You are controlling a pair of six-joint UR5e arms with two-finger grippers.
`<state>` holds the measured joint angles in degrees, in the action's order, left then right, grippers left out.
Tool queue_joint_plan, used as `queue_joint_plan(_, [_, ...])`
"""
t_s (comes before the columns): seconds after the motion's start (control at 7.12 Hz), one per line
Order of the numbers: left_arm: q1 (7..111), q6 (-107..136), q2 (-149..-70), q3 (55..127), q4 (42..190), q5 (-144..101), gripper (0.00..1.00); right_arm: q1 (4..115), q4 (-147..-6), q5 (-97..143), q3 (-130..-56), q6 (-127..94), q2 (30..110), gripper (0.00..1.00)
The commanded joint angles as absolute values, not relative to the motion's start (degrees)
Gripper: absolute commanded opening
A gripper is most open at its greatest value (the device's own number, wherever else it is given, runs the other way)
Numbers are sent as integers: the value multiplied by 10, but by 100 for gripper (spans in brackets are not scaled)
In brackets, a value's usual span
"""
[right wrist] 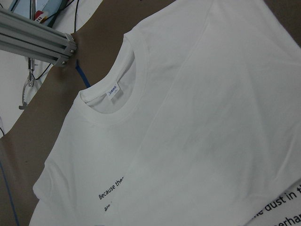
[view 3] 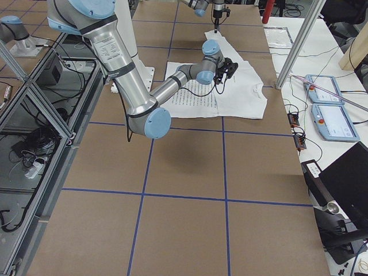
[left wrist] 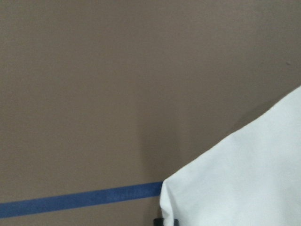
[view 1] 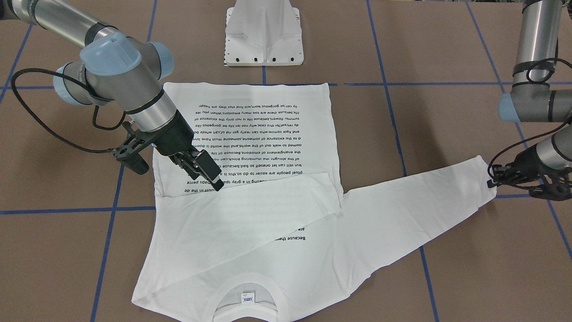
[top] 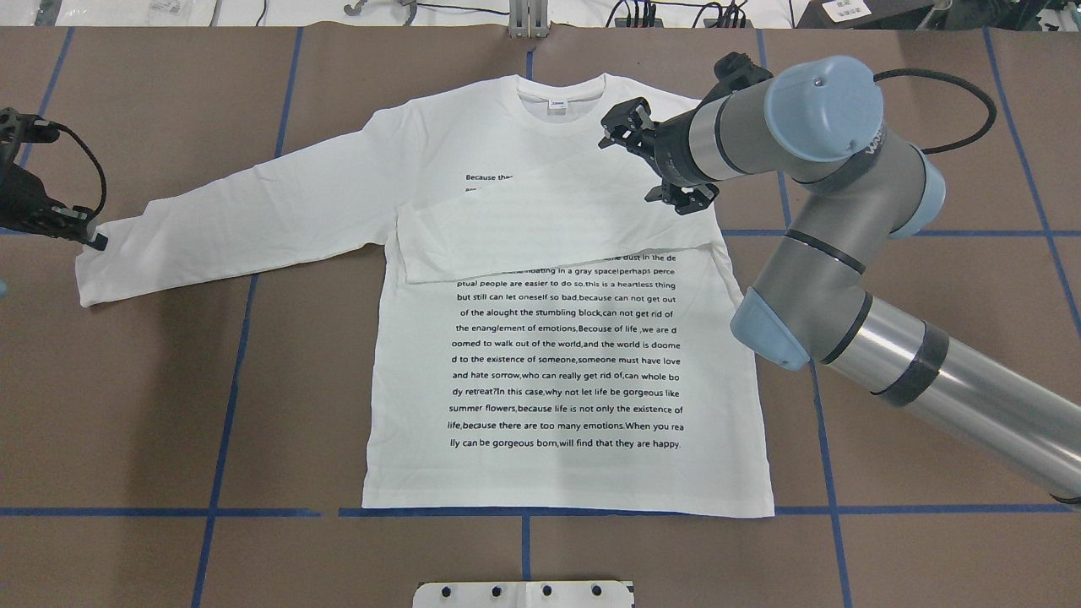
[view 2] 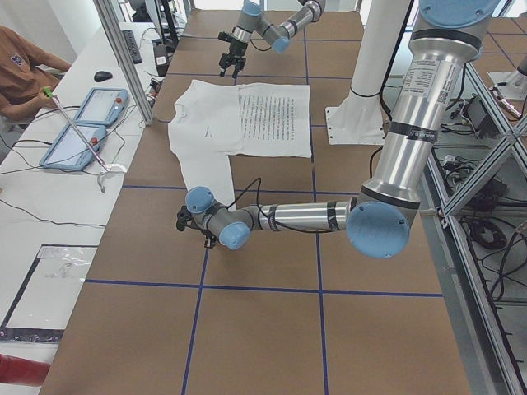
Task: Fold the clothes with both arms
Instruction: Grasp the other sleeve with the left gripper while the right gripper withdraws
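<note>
On the table [top: 152, 405], a brown surface crossed by blue tape lines, the shirt [top: 574, 371] lies flat with its printed side up, collar [top: 559, 95] toward the far edge from the robot and hem toward the robot's pedestal [view 1: 263, 33]. The right sleeve [top: 540, 224] is folded across the chest, covering part of the upper text lines. The left sleeve [top: 245, 224] stretches out straight toward the table's left end.

The left end effector [top: 89, 236] sits at the cuff of that outstretched sleeve, low to the table and touching the cloth's edge. In the left wrist view only a corner of white fabric over a tape line shows, with a dark fingertip just at the bottom edge, and the jaws are clamped on the cuff.

The right end effector [view 1: 214, 178] hangs over the shirt's right side, its fingers [view 1: 208, 166] pointing down at the edge of the folded sleeve. They stand wide apart with nothing between them, just above or barely touching the fabric. The right wrist view looks across the collar, the neck tag [right wrist: 113, 91] and the folded sleeve.
</note>
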<state>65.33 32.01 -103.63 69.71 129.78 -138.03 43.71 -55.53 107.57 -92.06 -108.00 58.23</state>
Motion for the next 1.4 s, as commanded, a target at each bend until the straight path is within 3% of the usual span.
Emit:
queue_joint_plan(0.0, [651, 399, -1048, 775, 1295, -1439, 0, 507, -552, 1176, -949, -1073, 630, 98])
queue_joint_plan(0.28, [603, 594, -1133, 825, 1297, -1456, 0, 603, -547, 1292, -949, -974, 685, 99])
queue_joint_plan(0.84, [436, 884, -1352, 817, 1301, -1279, 0, 672, -534, 1350, -948, -834, 782, 99])
queue_joint_plan(1.12, [375, 927, -1466, 679, 1360, -1157, 0, 678, -457, 1349, -944, -821, 833, 99])
queue_joint_plan(1.26, [375, 929, -1470, 649, 1392, -1155, 0, 678, -455, 1348, -945, -821, 835, 99])
